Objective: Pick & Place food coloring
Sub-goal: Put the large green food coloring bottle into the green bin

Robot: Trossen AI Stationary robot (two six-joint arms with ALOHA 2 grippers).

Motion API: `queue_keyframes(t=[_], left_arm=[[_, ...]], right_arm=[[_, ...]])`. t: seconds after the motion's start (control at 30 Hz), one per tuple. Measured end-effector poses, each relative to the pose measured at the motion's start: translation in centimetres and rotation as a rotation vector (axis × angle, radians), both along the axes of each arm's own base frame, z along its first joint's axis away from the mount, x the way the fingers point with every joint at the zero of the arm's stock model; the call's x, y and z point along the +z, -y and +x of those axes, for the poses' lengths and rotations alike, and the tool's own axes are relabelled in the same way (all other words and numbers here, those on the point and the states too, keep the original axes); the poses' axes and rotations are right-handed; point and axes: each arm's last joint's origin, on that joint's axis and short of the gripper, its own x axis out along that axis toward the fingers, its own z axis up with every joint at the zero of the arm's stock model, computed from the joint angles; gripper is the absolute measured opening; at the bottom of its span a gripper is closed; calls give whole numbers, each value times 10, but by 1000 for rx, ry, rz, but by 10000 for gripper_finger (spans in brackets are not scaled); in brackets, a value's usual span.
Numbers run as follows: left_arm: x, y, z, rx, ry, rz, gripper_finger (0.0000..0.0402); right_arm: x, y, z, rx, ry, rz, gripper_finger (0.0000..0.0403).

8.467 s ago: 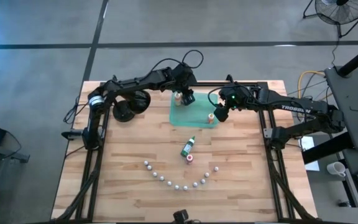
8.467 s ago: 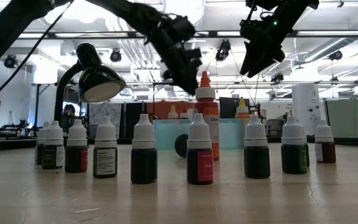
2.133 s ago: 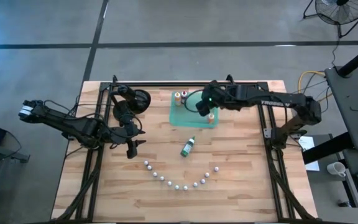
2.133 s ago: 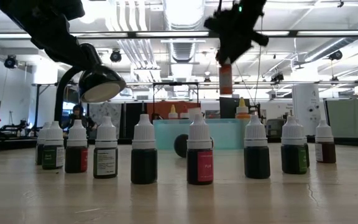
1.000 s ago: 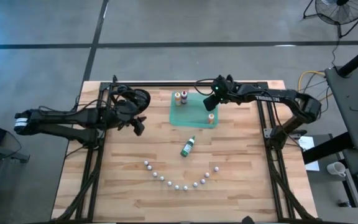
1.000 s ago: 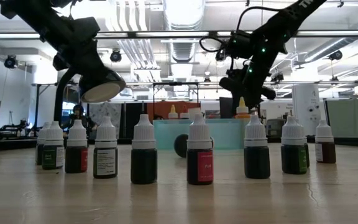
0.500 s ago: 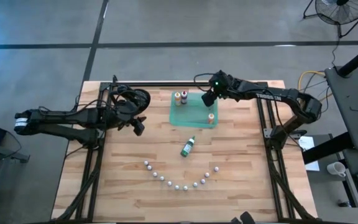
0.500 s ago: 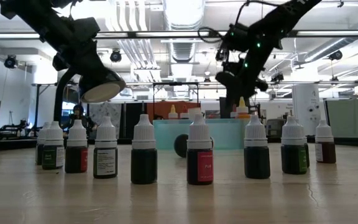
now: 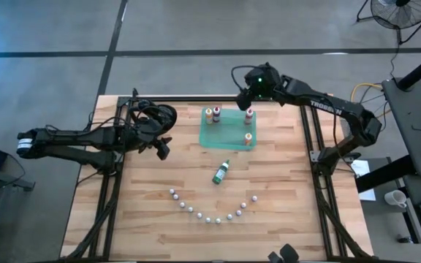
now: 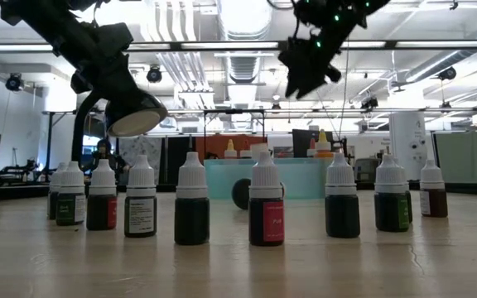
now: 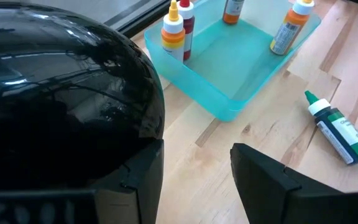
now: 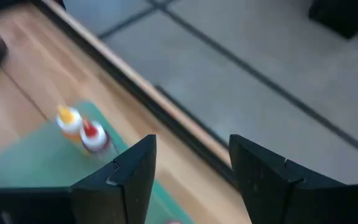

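Note:
A translucent green tray (image 9: 224,133) holds several food coloring bottles: an orange-capped and a red one (image 9: 212,113) at its far left, a pink-red one (image 9: 248,115) at its far right and an orange one (image 9: 248,136) at its near right. A green bottle (image 9: 221,172) lies on its side on the wood nearer the front. Several small white-capped bottles (image 9: 209,215) stand in an arc near the front edge. My right gripper (image 9: 245,99) hangs open and empty high above the tray's far edge. My left gripper (image 9: 163,147) waits open, left of the tray.
A black desk lamp (image 9: 158,117) stands at the far left of the table, just behind my left gripper, and its dome (image 11: 61,93) fills much of the left wrist view. Bare wood lies between the tray and the arc of small bottles (image 10: 263,207).
My right gripper has risen well clear of the tray and drawn toward the table's far edge, rolling a little. The pink-red bottle it stood over now shows, upright in the tray's far right corner. My left arm has swung left, away from the tray.

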Motion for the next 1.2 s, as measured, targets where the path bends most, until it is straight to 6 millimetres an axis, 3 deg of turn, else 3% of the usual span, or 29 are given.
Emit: queue_keyframes(t=[0.17, 0.33, 0.67, 0.83, 1.07, 1.2], left_arm=[[0, 0, 0, -2, -1, 1, 163], [0, 0, 0, -2, -1, 2, 163], [5, -1, 3, 24, 66, 21, 163], [7, -1, 4, 70, 127, -30, 163], [4, 1, 5, 39, 136, -104, 163], [3, 2, 6, -3, 143, -150, 163]], right_arm=[[18, 0, 6, -45, 142, 4, 196], [14, -5, 13, 27, 294, 231, 196], [-8, -35, 36, 193, 221, 374, 196], [-6, -54, 46, 267, 227, 361, 196], [-4, -64, 51, 297, 249, 356, 196], [-4, -71, 54, 271, 297, 443, 196]])
